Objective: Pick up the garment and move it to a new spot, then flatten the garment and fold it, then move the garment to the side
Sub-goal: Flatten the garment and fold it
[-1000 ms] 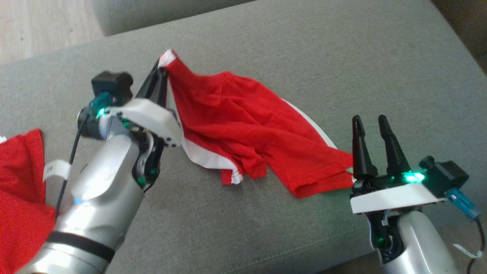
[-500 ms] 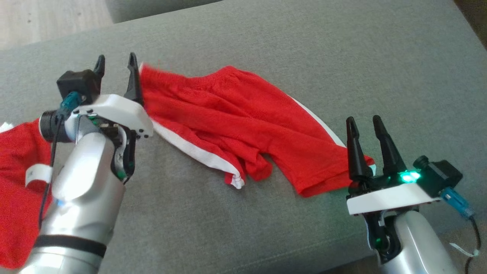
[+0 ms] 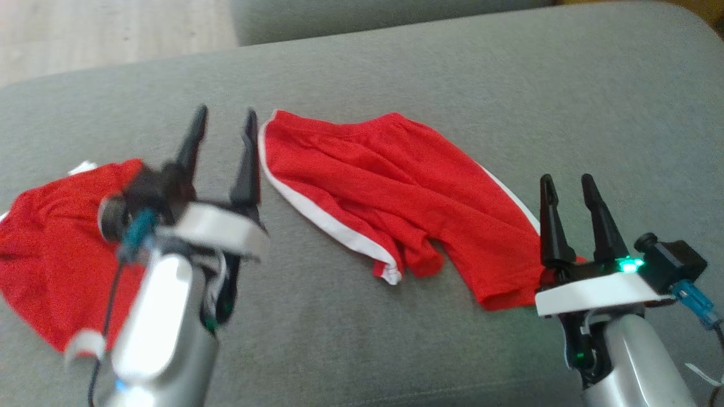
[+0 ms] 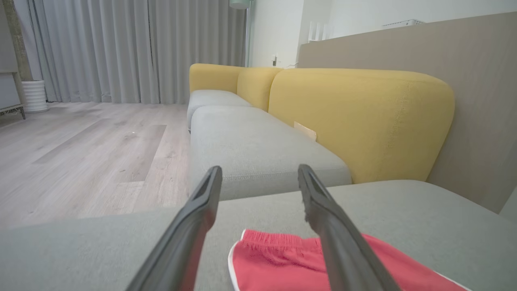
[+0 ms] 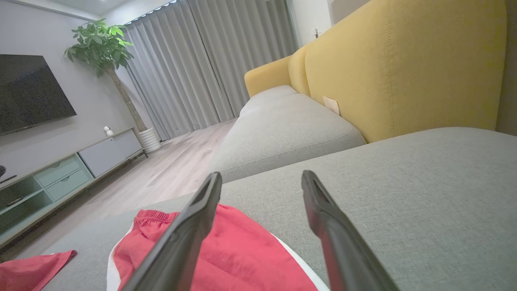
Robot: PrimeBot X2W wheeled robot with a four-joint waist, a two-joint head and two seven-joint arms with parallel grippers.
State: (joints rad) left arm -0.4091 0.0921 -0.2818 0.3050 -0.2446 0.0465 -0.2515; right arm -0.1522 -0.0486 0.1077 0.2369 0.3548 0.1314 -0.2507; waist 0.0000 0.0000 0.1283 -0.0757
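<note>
The grey fabric sofa cushion [image 3: 452,73] is filling most of the head view. Its rounded far edge is running across at 12 o'clock, with pale wooden floor [image 3: 102,28] showing beyond it at 11 o'clock. Wide bare cushion is lying open from 12 to 3 o'clock of the garment, and another bare stretch is lying at 6 o'clock between the two arms. At 9 o'clock a second red garment [image 3: 51,265] is taking up the cushion's left part, partly behind the left forearm. In the left wrist view a yellow backrest [image 4: 359,121] is closing off the side at 2 o'clock.

The red shorts with white side stripes [image 3: 396,192] are lying near the middle of the cushion, stretched on a slant. The waistband end is pointing toward 10 o'clock and the leg openings toward 5 o'clock. They are lying mostly flat but wrinkled, with fabric bunching where the two legs are meeting.

The left hand [image 3: 225,113] is standing with its fingers spread and nothing between them, its inner finger just beside the waistband corner. The right hand [image 3: 567,180] is also standing spread and empty at the leg hem; whether it is touching the cloth I cannot tell.
</note>
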